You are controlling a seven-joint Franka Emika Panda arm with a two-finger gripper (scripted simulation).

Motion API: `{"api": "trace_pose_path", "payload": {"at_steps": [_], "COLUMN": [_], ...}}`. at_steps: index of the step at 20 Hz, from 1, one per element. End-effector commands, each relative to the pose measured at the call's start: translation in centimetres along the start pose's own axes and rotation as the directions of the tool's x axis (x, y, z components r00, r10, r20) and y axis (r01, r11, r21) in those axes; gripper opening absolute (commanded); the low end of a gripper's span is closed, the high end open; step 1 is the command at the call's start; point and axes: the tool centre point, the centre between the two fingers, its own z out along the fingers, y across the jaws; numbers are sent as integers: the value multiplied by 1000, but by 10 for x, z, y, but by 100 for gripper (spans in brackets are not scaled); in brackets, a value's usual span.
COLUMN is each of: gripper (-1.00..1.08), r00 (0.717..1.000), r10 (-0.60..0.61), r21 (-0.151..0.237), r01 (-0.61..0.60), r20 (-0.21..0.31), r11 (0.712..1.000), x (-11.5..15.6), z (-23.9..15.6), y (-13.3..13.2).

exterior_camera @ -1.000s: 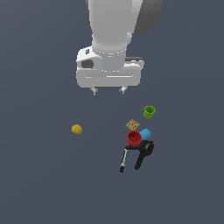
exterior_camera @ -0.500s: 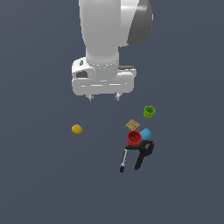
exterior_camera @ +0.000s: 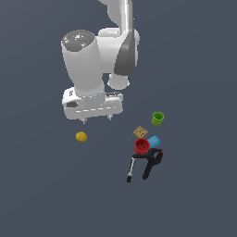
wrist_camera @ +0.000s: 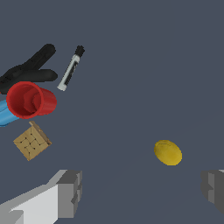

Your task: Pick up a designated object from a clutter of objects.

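The designated object, a small yellow lemon-like lump, lies alone on the dark floor at the exterior view's left; it also shows in the wrist view. My gripper hangs above the floor, slightly to the right of and behind the lump, jaws wide open and empty; its grey fingertips frame the wrist view. The clutter sits to the exterior view's right: green cup, tan dotted square, red cup, blue cylinder, black two-handled tool.
The white arm rises behind the gripper. In the wrist view the red cup, tan square, blue cylinder and black tool lie apart from the lump.
The arm has swung toward the exterior view's left and lowered, bringing the open gripper closer to the yellow lump. The objects have not moved.
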Motion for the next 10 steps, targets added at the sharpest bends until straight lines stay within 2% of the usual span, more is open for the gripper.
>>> {"api": "trace_pose_path", "payload": {"at_steps": [1, 10], "gripper": [100, 100], "r00": [1000, 997], "r10": [-18, -74], "r21": [4, 3], "r01": [18, 74], "r20": [-4, -15], "r11": [1000, 997], "x": [-3, -28], "z": [25, 105], "y": [20, 81]}}
